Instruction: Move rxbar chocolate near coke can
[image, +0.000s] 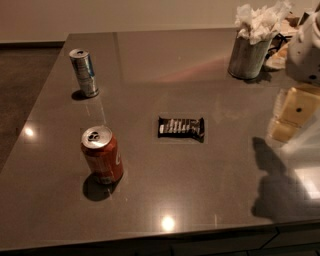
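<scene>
The rxbar chocolate (181, 128), a flat black wrapper with white lettering, lies in the middle of the dark table (165, 75). The coke can (102, 155), red-orange with a silver top, stands upright at the front left, about a can's height to the left of the bar and a little nearer. My gripper (291, 116), with cream parts under a white arm, hangs above the table's right edge, well to the right of the bar and holding nothing. Its shadow falls on the table below it.
A slimmer silver-and-blue can (85, 73) stands upright at the back left. A metal cup stuffed with white napkins (250, 47) stands at the back right. The table's front edge runs along the bottom of the view, and dark floor lies to the left.
</scene>
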